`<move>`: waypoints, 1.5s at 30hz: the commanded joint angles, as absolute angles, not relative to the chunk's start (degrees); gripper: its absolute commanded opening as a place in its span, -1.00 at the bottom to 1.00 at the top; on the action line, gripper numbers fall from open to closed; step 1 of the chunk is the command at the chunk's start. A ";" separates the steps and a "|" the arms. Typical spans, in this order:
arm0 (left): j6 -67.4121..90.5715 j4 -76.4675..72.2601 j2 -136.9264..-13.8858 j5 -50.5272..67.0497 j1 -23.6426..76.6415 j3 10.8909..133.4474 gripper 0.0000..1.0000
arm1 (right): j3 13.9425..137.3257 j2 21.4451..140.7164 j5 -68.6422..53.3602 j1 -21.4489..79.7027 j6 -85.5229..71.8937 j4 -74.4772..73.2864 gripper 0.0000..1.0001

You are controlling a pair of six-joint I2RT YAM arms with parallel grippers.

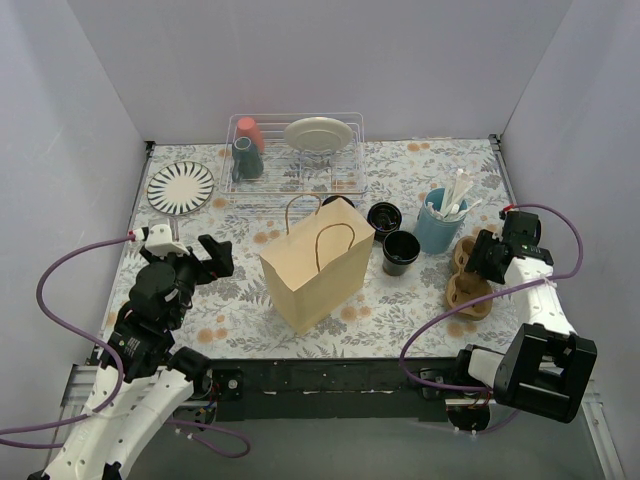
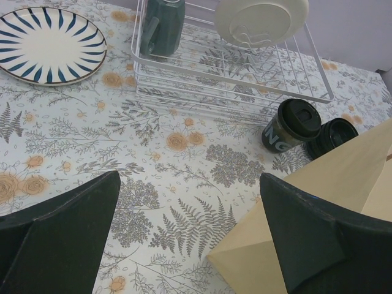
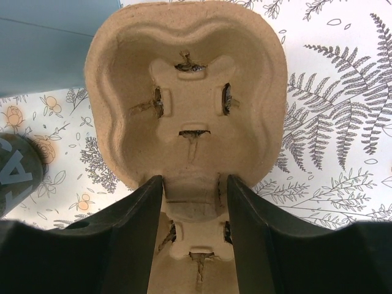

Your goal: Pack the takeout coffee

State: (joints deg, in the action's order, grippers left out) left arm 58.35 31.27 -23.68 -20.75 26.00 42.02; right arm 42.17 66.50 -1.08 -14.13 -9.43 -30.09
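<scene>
Landmark: brown paper bag, upright, mouth open. Well left of the bag and further back lies a blue-striped plate. Left of the bag, the left gripper hangs over the floral cloth, fingers spread wide with nothing between them. Directly behind the bag, a white wire rack carries a teal tumbler, a red tumbler and a cream plate. Just right of the bag, the lidded black cup stands toward the rear and the open black cup just in front of it. Both are upright and outside the bag. Further right is a light-blue cup of white sticks. Well right of the bag, the right gripper straddles the narrow waist of the pulp cup carrier. Its fingers sit close against both sides; a firm grip cannot be told.
</scene>
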 commanded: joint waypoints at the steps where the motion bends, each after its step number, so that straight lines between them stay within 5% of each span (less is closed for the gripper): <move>1: 58.45 31.03 -23.99 -21.53 25.93 42.98 0.97 | 41.75 66.97 -0.97 -14.33 -8.26 -28.21 0.05; 10: 58.36 30.67 -24.17 -21.71 25.93 42.63 0.96 | 43.50 66.97 -1.76 -14.33 -7.91 -29.00 -0.21; 30: 60.29 31.29 -27.51 -19.87 25.93 43.76 0.96 | 51.59 61.97 6.15 -14.33 -12.92 -36.29 -0.25; 37: 60.11 34.62 -30.32 -14.16 25.93 48.15 0.96 | 65.19 59.24 1.78 -14.24 -9.58 -44.81 -0.26; 45: 68.63 44.29 -36.65 -1.25 25.93 56.07 0.68 | 84.27 58.27 -13.44 -10.39 -1.94 -46.15 -0.28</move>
